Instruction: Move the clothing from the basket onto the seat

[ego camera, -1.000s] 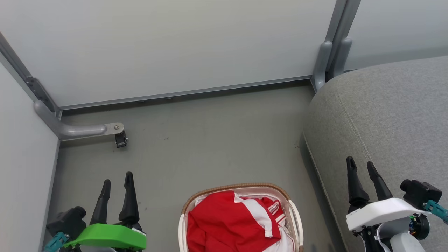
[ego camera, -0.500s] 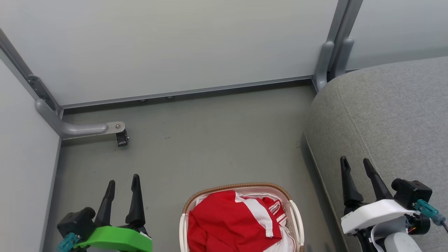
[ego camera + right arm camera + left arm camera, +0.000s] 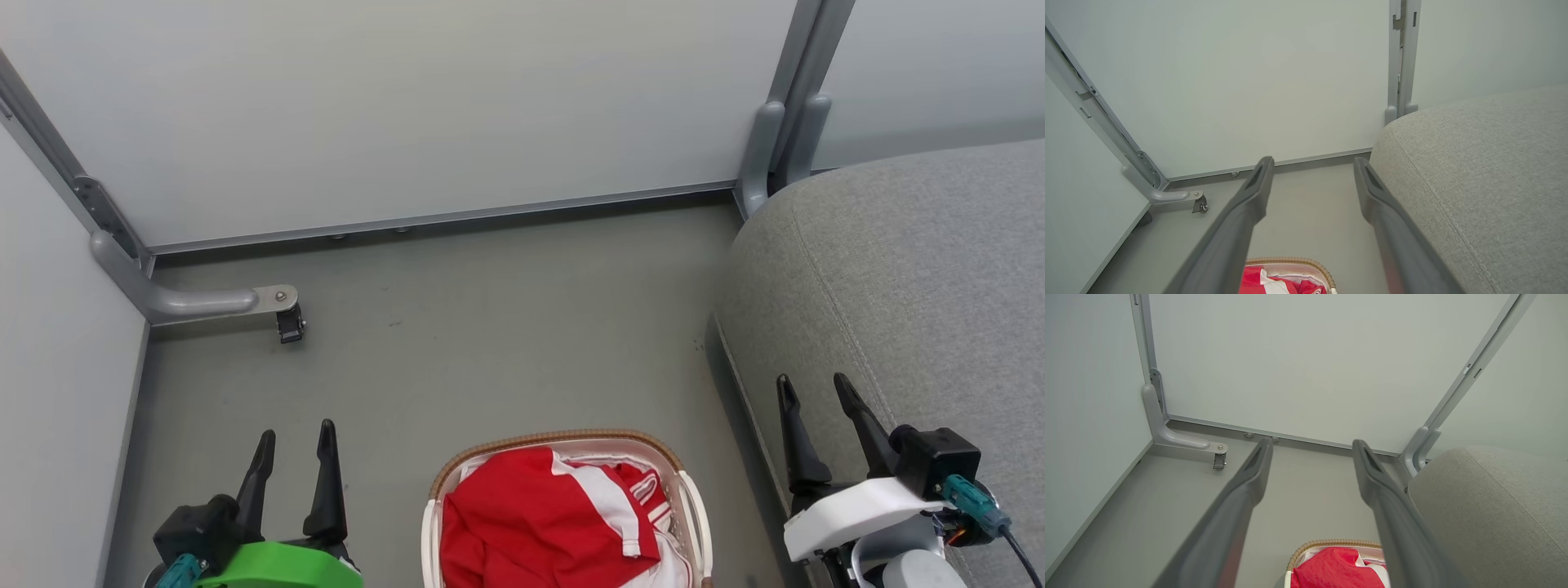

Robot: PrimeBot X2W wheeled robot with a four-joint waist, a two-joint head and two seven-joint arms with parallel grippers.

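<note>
Where the clothing lies: the red-and-white clothing (image 3: 539, 523) is heaped inside the basket (image 3: 563, 435), filling most of what shows of it, with a white stripe folded across its top; neither gripper touches it.
Basket: it stands on the grey floor (image 3: 490, 327) at the bottom middle of the head view, between the two grippers, with its brown woven rim towards the wall. A strip of floor separates it from the seat.
Seat: the grey seat (image 3: 914, 269) takes up the right side, with its rounded corner near the wall post and a seam line running along its top.
Left gripper: the left gripper (image 3: 297, 433) sits low at the lower left, to the left of the basket and over bare floor. Its two dark fingers point up the view towards the wall and are spread wide with nothing between them. A green housing sits behind them.
Right gripper: the right gripper (image 3: 813, 382) is at the lower right, over the seat's front edge. Its fingers are equally wide apart and empty, leaning slightly left, with a white housing behind.
Left wrist view: the fingers frame the floor and the wall's base rail, and the basket and clothing sit at the bottom edge.
Right wrist view: the basket's far rim shows low between the fingers, and the seat lies to the right.
Surroundings: a grey bracket foot (image 3: 204, 302) with a small black caster (image 3: 290, 325) rests on the floor near the left wall.
</note>
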